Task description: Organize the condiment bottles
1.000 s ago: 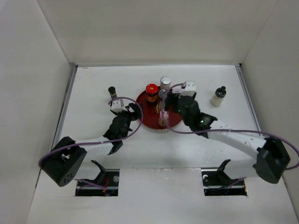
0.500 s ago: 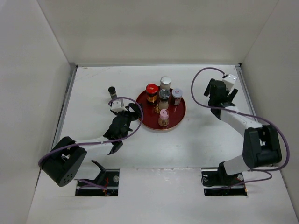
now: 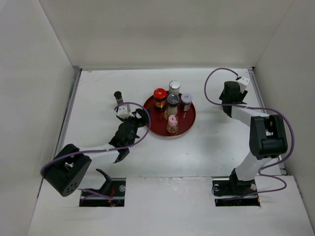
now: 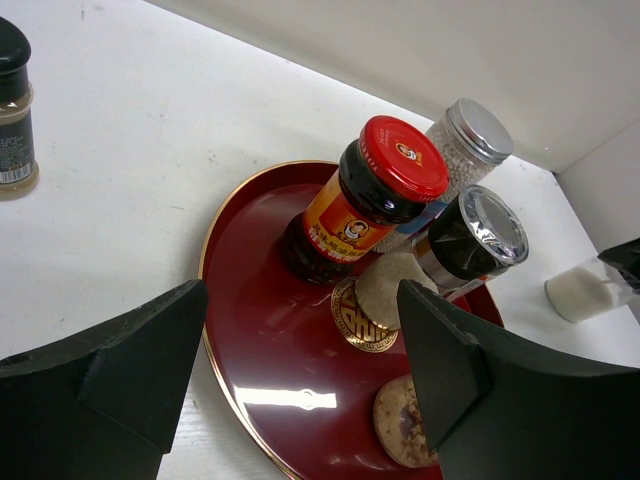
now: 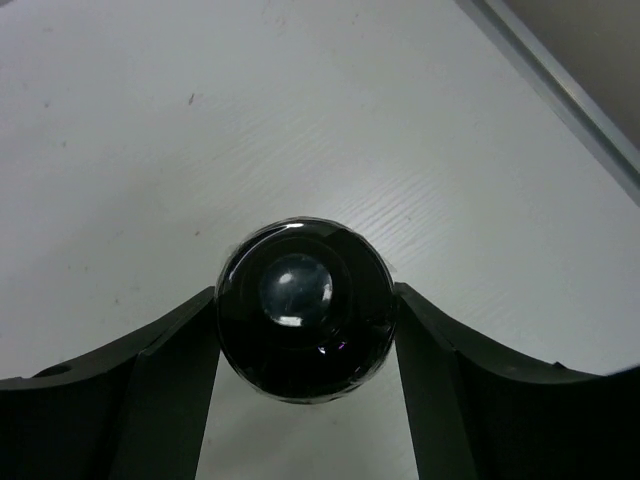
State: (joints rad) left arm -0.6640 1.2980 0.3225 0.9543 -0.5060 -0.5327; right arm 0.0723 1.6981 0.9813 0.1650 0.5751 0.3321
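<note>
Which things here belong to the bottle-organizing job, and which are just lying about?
Job: red tray, red-capped jar, silver-capped shaker, grey-lidded jar, small jar beside it, pink-capped bottle, thin black-capped bottle, cream bottle between the right pincer's fingers.
Just there: white table.

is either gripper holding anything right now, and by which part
The right gripper has its fingers against both sides of the black cap of the cream-bodied bottle, gripping it from above. The left gripper is open and holds nothing.
</note>
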